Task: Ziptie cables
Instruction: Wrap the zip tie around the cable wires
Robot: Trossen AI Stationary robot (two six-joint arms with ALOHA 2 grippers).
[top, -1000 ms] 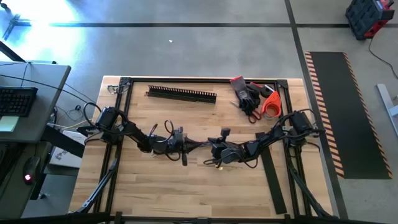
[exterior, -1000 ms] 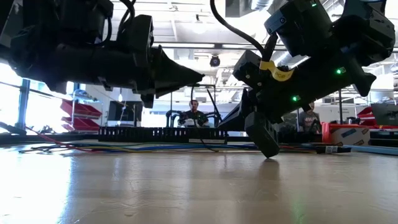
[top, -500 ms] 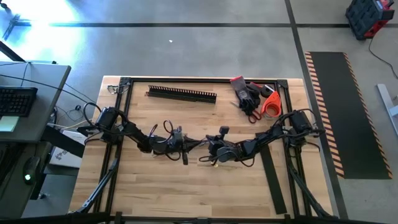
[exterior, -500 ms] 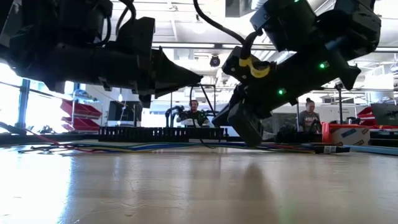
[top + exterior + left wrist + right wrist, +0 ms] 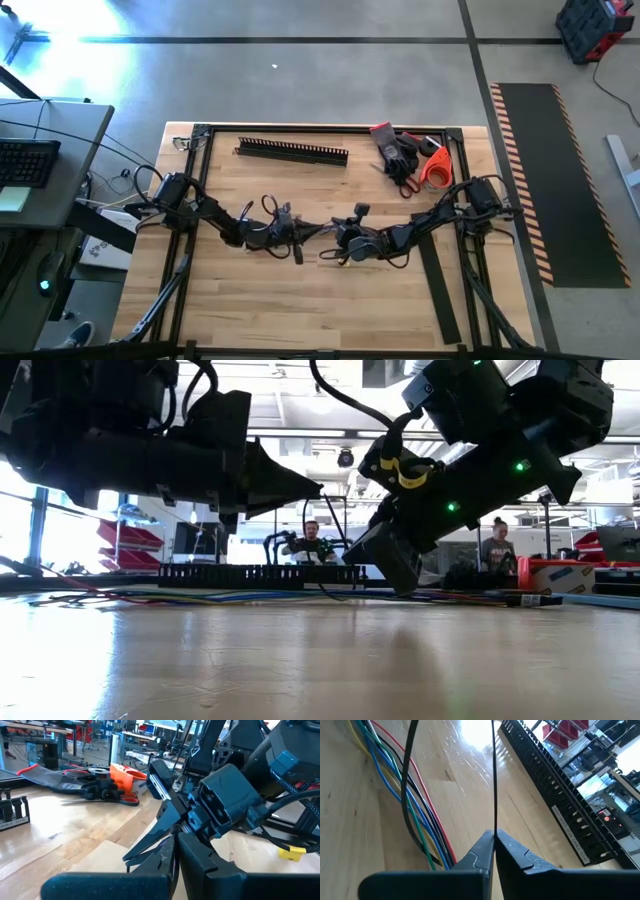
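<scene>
From the left: left gripper well above mid-table, fingers pressed together, nothing legible between them; probably posted there to steady or take over 1 end of the tie. Just beside it, nearly tip to tip, right gripper, fingers clamped on a thin black tie that runs straight away from the tips, with a 2nd black strand curving alongside; reads as a loop kept taut for threading. Beside that tie, flat on the wood, the cables: a loose run of blue, red, yellow, green and black wires, not visibly bundled, stretching across most of the low view. Beyond them, a black slotted duct near the far edge, well apart from both grippers. Further right, dark gloves and an orange item, then a flat black strip near the right arm's base. Probably nothing in the way except 2 arms crowding each other. In the room behind, a person.
</scene>
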